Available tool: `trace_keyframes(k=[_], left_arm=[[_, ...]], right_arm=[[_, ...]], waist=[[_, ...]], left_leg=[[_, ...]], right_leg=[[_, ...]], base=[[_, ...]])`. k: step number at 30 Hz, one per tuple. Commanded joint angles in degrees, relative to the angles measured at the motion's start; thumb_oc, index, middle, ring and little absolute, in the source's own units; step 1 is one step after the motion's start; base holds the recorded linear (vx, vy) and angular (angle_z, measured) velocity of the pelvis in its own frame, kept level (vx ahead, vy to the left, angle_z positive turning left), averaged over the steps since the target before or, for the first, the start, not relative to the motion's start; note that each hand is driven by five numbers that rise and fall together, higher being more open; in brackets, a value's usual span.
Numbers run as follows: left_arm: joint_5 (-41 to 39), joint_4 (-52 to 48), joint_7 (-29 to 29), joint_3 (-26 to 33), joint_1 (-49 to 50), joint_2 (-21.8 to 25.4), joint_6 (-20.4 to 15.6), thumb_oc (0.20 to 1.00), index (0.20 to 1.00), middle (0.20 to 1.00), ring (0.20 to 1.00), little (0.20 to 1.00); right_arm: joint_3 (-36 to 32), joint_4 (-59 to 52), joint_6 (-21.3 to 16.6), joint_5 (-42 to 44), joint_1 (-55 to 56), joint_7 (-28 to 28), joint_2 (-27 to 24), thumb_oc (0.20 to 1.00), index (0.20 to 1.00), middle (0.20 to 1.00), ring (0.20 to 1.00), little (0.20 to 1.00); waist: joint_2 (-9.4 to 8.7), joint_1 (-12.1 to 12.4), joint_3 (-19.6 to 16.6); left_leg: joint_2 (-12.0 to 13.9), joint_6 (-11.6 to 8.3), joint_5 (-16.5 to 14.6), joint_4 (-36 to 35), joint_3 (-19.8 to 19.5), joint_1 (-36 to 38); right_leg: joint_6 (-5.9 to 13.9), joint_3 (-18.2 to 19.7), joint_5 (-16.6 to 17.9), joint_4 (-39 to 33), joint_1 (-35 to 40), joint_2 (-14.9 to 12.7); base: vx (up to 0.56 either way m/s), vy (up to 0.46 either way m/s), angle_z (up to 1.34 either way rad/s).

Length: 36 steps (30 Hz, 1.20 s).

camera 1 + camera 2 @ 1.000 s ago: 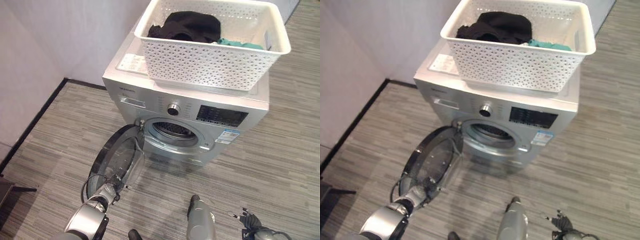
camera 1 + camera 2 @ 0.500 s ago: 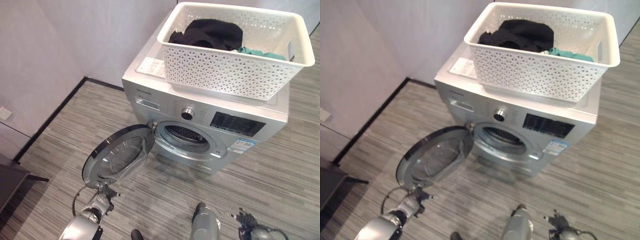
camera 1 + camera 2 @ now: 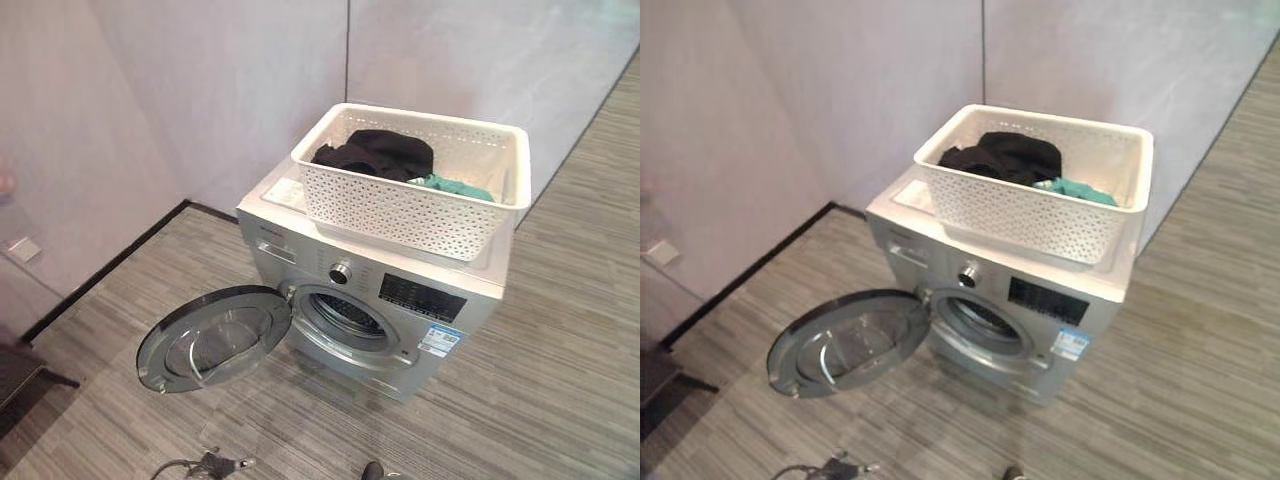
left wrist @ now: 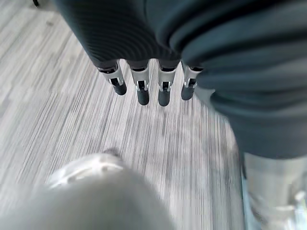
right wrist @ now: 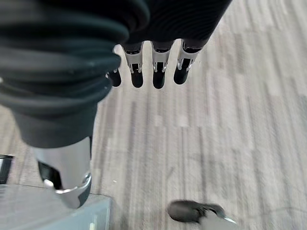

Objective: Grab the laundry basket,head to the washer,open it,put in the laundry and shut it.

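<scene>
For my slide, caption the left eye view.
Washer door swung open, white laundry basket of clothes resting on top.

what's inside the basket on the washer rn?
The white basket on the washer holds a black garment and a teal piece beside it. Whatever lies beneath them is covered.

No print can be read anywhere. The washer (image 3: 375,300) carries a dark display panel (image 3: 422,297), a small blue-and-white sticker (image 3: 437,341) below it and a pale label (image 3: 285,191) on its top — all too small to make out.
</scene>
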Motion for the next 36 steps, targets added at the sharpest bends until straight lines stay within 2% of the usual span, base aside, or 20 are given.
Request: trace_keyframes(k=[1,3,4,5,6,11,14,15,16,18,23,24,25,27,29,31,32,33,35,36], left_arm=[[1.29,1.85,-0.60,2.77,-1.86,-1.02,-1.59,1.000,1.000,1.000,1.000,1.000],[-0.19,3.07,-0.67,4.84,-0.08,-1.38,-1.90,1.000,1.000,1.000,1.000,1.000],[-0.19,3.07,-0.67,4.84,-0.08,-1.38,-1.90,1.000,1.000,1.000,1.000,1.000],[0.08,3.69,-0.82,5.70,1.61,-0.79,-1.80,1.000,1.000,1.000,1.000,1.000],[0.08,3.67,-0.83,5.70,1.67,-0.77,-1.80,1.000,1.000,1.000,1.000,1.000],[-0.43,3.99,-1.01,7.63,3.21,0.05,-1.73,1.000,1.000,1.000,1.000,1.000],[-1.08,4.14,-0.89,8.14,3.19,0.41,-1.48,1.000,1.000,1.000,1.000,1.000],[-1.38,3.96,-0.60,8.15,2.93,0.52,-1.29,1.000,1.000,1.000,1.000,1.000],[-1.38,3.96,-0.60,8.14,2.91,0.53,-1.29,1.000,1.000,1.000,1.000,1.000],[-1.73,3.77,-0.51,8.08,2.83,0.87,-1.15,1.000,1.000,1.000,1.000,1.000],[-1.06,2.74,-0.60,6.55,2.41,1.41,-1.33,1.000,1.000,1.000,1.000,1.000],[-0.30,2.30,-0.45,6.49,2.44,1.30,-1.63,1.000,1.000,1.000,1.000,1.000],[-0.28,2.29,-0.44,6.46,2.43,1.29,-1.63,1.000,1.000,1.000,1.000,1.000],[0.37,2.10,0.09,6.73,2.06,1.09,-1.95,1.000,1.000,1.000,1.000,1.000],[0.63,2.04,0.89,7.63,1.48,0.65,-2.07,1.000,1.000,1.000,1.000,1.000],[0.61,2.85,1.58,8.74,1.14,0.31,-2.13,1.000,1.000,1.000,1.000,1.000],[1.62,3.41,2.03,9.40,1.17,0.38,-1.97,1.000,1.000,1.000,1.000,1.000],[1.65,3.42,2.05,9.44,1.15,0.42,-1.98,1.000,1.000,1.000,1.000,1.000],[2.79,4.12,2.79,11.02,1.63,0.48,-1.82,1.000,1.000,1.000,1.000,1.000],[2.84,4.14,2.83,11.09,1.67,0.40,-1.83,1.000,1.000,1.000,1.000,1.000]], right_arm=[[-0.21,2.46,-1.03,1.92,-3.73,-0.84,0.55,1.000,1.000,1.000,1.000,1.000],[0.12,2.25,-1.32,1.72,-4.37,-0.60,1.44,1.000,1.000,1.000,1.000,1.000],[0.12,2.25,-1.32,1.72,-4.37,-0.60,1.44,1.000,1.000,1.000,1.000,1.000],[-0.81,1.89,-1.47,2.29,-4.25,0.25,2.89,1.000,1.000,1.000,1.000,1.000],[-0.80,1.86,-1.47,2.30,-4.19,0.24,2.92,1.000,1.000,1.000,1.000,1.000],[-0.03,0.54,-1.37,1.76,-4.54,0.71,4.73,1.000,1.000,1.000,1.000,1.000],[-3.61,0.13,-1.91,5.31,-4.63,-1.16,5.13,1.000,1.000,1.000,1.000,1.000],[-5.67,-0.78,-2.55,8.96,-5.12,-2.21,5.09,1.000,1.000,1.000,1.000,1.000],[-5.68,-0.80,-2.54,8.97,-5.12,-2.22,5.09,1.000,1.000,1.000,1.000,1.000],[-10.59,-2.13,-3.73,15.78,-5.22,-4.04,2.92,1.000,1.000,1.000,1.000,1.000],[-14.62,-7.49,-6.53,18.36,-4.54,-8.27,-1.45,1.000,1.000,1.000,1.000,1.000],[-16.56,-14.42,-8.65,16.19,-2.72,-12.27,-3.83,1.000,1.000,1.000,1.000,1.000],[-16.64,-14.66,-8.57,16.09,-2.62,-12.43,-3.73,1.000,1.000,1.000,1.000,1.000],[-19.09,-26.37,-11.45,12.95,-1.47,-17.63,-5.24,1.000,1.000,1.000,1.000,1.000],[-21.06,-41.56,-13.67,7.98,-0.11,-22.96,-4.72,1.000,1.000,1.000,1.000,1.000],[-22.19,-52.87,-16.25,3.48,-0.53,-27.34,-3.99,1.000,1.000,1.000,1.000,1.000],[-22.62,-63.16,-17.62,-1.60,-1.39,-30.09,-3.47,1.000,1.000,1.000,1.000,1.000],[-22.64,-63.67,-17.32,-1.93,-1.29,-30.33,-3.15,1.000,1.000,1.000,1.000,1.000],[-21.76,-79.58,-15.44,-13.88,-1.50,-30.36,-3.69,1.000,1.000,1.000,1.000,1.000],[-21.72,-80.06,-15.09,-14.25,-1.41,-30.44,-3.48,1.000,1.000,1.000,1.000,1.000]], waist=[[0.60,2.04,3.25],[1.20,3.01,2.54],[1.20,3.01,2.54],[1.13,3.09,1.44],[1.13,3.22,1.59],[0.80,4.23,1.00],[0.37,4.23,0.72],[0.43,3.90,1.21],[0.39,3.96,1.22],[0.30,2.90,2.36],[0.01,1.90,4.09],[-0.11,1.01,3.91],[-0.06,1.04,3.82],[0.01,0.16,3.57],[-0.03,-0.68,3.21],[-0.56,-1.18,3.15],[-1.60,-1.08,2.24],[-1.79,-1.12,2.25],[-3.07,-0.53,-0.08],[-2.99,-0.61,-0.17]], left_leg=[[-2.53,2.92,-7.66,4.22,-4.90,-0.49],[-5.34,4.09,-8.15,1.41,-8.59,0.76],[-5.34,4.09,-8.15,1.41,-8.59,0.76],[-6.73,5.16,-8.65,1.86,-7.66,1.47],[-6.68,5.14,-8.83,1.94,-7.53,1.73],[-9.64,7.77,-10.89,1.89,-6.27,3.85],[-11.78,9.81,-12.81,2.78,-5.28,4.69],[-12.67,10.97,-13.41,2.70,-5.17,5.51],[-12.71,10.99,-13.41,2.70,-5.11,5.51],[-13.54,12.70,-14.04,2.46,-5.14,6.91],[-14.55,14.12,-14.84,2.69,-5.80,8.43],[-14.90,13.95,-14.91,1.86,-6.68,8.92],[-14.85,13.96,-14.66,1.79,-6.67,8.74],[-14.89,13.45,-15.03,1.22,-7.30,8.82],[-15.11,12.97,-15.20,0.76,-7.86,8.75],[-15.67,12.68,-15.49,0.41,-8.25,9.48],[-16.60,12.43,-15.93,-0.56,-8.96,10.58],[-16.77,12.48,-15.61,-0.65,-8.95,10.47],[-17.13,12.01,-15.22,-2.73,-9.56,11.84],[-17.08,11.98,-15.13,-2.96,-9.59,11.91]], right_leg=[[5.19,3.24,-2.30,-3.54,2.25,-2.98],[5.54,3.79,-1.70,-3.54,3.18,-3.11],[5.54,3.79,-1.70,-3.54,3.18,-3.11],[6.45,3.41,-0.57,-3.00,5.00,-5.37],[6.47,3.55,-0.67,-2.92,5.17,-5.36],[7.64,4.48,-0.25,0.23,5.32,-8.60],[8.63,3.93,-0.72,4.79,5.02,-11.00],[8.73,4.64,-1.34,8.72,3.66,-11.61],[8.75,4.74,-1.42,8.90,3.55,-11.69],[8.45,6.90,-2.79,17.60,0.21,-11.38],[8.52,8.80,-2.71,26.03,-3.39,-10.06],[8.50,10.81,-2.80,22.23,-3.98,-9.09],[8.40,10.73,-2.45,21.87,-4.02,-8.98],[9.06,12.81,-1.50,16.60,-4.58,-9.55],[10.11,14.92,2.39,9.27,-5.50,-10.90],[11.04,16.19,5.62,5.80,-5.90,-11.93],[11.32,17.32,5.40,4.44,-4.41,-11.55],[11.29,17.34,5.69,4.31,-4.50,-11.70],[11.76,17.91,6.03,4.75,-3.66,-10.95],[11.76,17.87,6.00,4.75,-3.67,-10.90]], base=[[0.07,0.196,-0.45],[0.09,0.192,-0.58],[0.21,0.333,-0.80],[0.14,0.249,-0.58],[0.19,0.354,-0.28],[0.08,0.228,-0.18],[0.09,0.297,-0.04],[0.04,0.193,-0.08],[0.04,0.226,-0.09],[0.04,0.209,-0.09],[0.06,0.124,-0.13],[0.05,0.006,0.05],[0.08,-0.005,0.23],[0.07,-0.049,0.20],[0.09,-0.071,0.08],[0.15,-0.053,0.15],[0.12,-0.030,0.23],[0.16,-0.034,0.39],[0.17,-0.067,0.55],[0.19,-0.117,0.54]])
